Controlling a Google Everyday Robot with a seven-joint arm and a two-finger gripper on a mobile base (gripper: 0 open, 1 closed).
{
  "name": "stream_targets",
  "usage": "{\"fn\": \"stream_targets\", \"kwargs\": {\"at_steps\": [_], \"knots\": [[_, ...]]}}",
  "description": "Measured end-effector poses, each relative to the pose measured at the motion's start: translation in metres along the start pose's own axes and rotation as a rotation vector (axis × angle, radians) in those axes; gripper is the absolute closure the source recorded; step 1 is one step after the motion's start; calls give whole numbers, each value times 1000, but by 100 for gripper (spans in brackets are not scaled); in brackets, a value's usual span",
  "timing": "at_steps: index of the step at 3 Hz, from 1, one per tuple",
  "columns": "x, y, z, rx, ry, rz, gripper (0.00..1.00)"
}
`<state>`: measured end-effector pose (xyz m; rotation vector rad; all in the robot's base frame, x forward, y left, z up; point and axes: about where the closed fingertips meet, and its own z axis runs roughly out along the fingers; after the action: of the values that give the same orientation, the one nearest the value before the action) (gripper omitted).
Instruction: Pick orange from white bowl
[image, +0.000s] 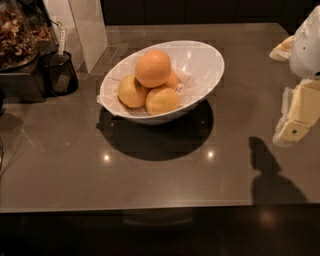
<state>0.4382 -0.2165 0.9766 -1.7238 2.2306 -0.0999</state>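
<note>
The orange (153, 68) is the largest fruit, deep orange, resting on top of the pile in the white bowl (210, 57). The bowl stands tilted at the middle back of the dark table and is lined with crinkled white paper. Two yellowish fruits (132, 91) (162, 100) lie in front of the orange and a small orange fruit (173, 80) is tucked behind it to the right. My gripper (286, 90) is at the right edge of the view, well right of the bowl and above the table, its two yellowish fingers spread apart and empty.
A black mesh cup (59, 73) with a utensil in it stands at the back left. Beside it is a container of nuts (17, 35). A white upright panel (85, 25) stands behind the bowl's left side. The table's front edge (150, 207) runs across the lower view.
</note>
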Motion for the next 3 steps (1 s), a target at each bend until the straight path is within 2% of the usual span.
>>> {"fn": "stream_targets", "kwargs": {"at_steps": [1, 2, 3], "knots": [[0, 0, 0, 0, 0, 0, 0], [-9, -1, -1, -14, -34, -11, 0], [-47, -10, -2, -38, -117, -60, 0]]}}
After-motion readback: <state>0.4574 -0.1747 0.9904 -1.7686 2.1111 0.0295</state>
